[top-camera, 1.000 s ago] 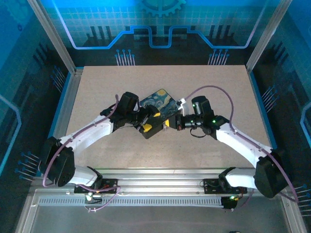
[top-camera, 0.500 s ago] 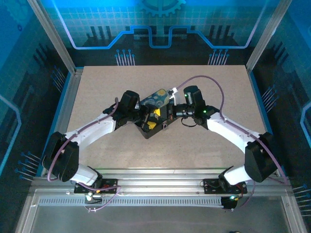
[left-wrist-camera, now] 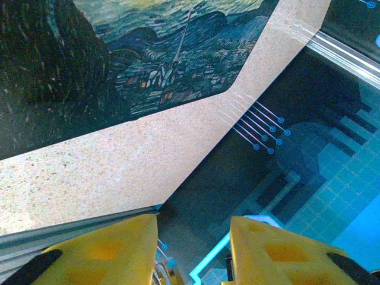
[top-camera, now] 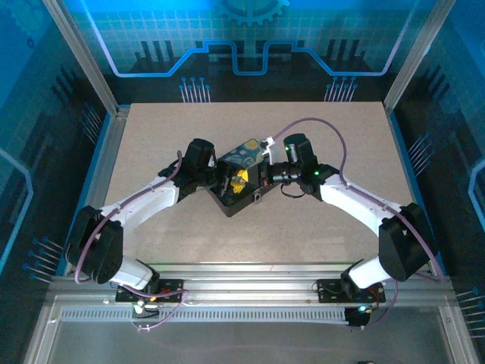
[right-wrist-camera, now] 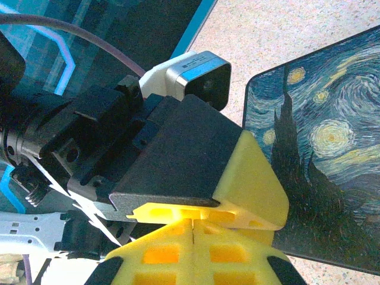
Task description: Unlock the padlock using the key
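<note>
Risk: clash of fingers | left gripper [left-wrist-camera: 193,228] spread, nothing seen between | right gripper [right-wrist-camera: 193,233] pressed together | both crowd box [top-camera: 244,154] at frame centre; contact could shove it.

Top view: light even and diffuse, coming from overhead. Tabletop [top-camera: 151,159] uniformly bright, no glare; only short, soft shadows under the arms. Backdrop [top-camera: 242,38] glows blue-cyan and darkens toward both sides. Centre sharp; frame posts [top-camera: 79,53] lean outward, a mild wide-angle distortion.

Left wrist view: dimmer. Painted box lid [left-wrist-camera: 89,59] sits in shade, dark and grainy. Left gripper fingers [left-wrist-camera: 113,249] at the bottom edge soft, out of focus. Pale highlight along the metal rail [left-wrist-camera: 350,52].

Right wrist view: bright and saturated. Right gripper fingers [right-wrist-camera: 172,270] very close, slightly soft. Lid here is well lit with a faint sheen; the left background is dark and blurred.
</note>
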